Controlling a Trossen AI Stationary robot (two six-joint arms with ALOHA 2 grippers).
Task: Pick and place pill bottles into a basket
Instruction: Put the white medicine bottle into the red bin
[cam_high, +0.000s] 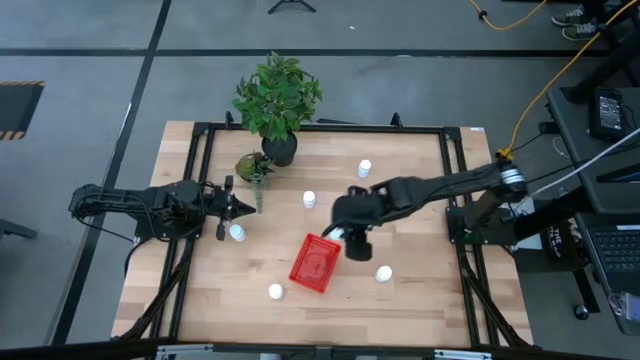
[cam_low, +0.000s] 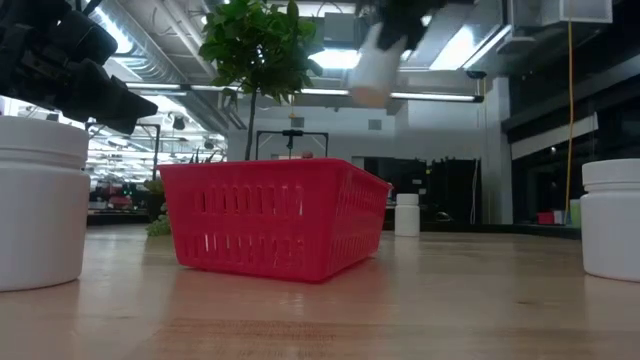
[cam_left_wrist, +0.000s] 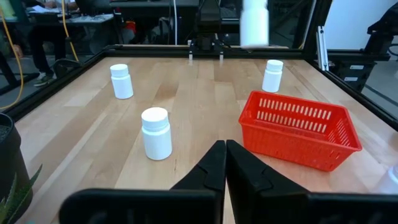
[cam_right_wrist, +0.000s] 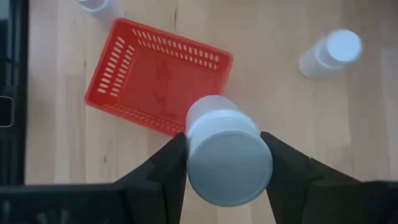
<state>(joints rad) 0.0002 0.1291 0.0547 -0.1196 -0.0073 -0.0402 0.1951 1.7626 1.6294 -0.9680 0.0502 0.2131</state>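
My right gripper (cam_high: 352, 243) is shut on a white pill bottle (cam_right_wrist: 227, 152), held in the air just right of the red latticed basket (cam_high: 315, 263). The basket rests on its base on the table, and nothing shows inside it in the right wrist view (cam_right_wrist: 158, 78). My left gripper (cam_left_wrist: 225, 165) is shut and empty at the table's left, just beyond an upright bottle (cam_high: 237, 232). Other bottles stand upright: two far ones (cam_high: 364, 168) (cam_high: 309, 200), one right of the basket (cam_high: 384, 273), and one near the front edge (cam_high: 275, 292). My right gripper pinches the bottle between its two fingers (cam_right_wrist: 177, 163), one on each opposite side of the round wall (cam_right_wrist: 193, 146). The fingers come from above, pointing down. The bottle (cam_low: 375, 65) hangs below the gripper, roughly upright and clear of table and basket.
A potted green plant (cam_high: 277, 100) stands at the table's far edge, with a small plant (cam_high: 255, 168) beside it near my left gripper. A black frame (cam_high: 452, 180) runs round the table. Open wood lies along the near edge.
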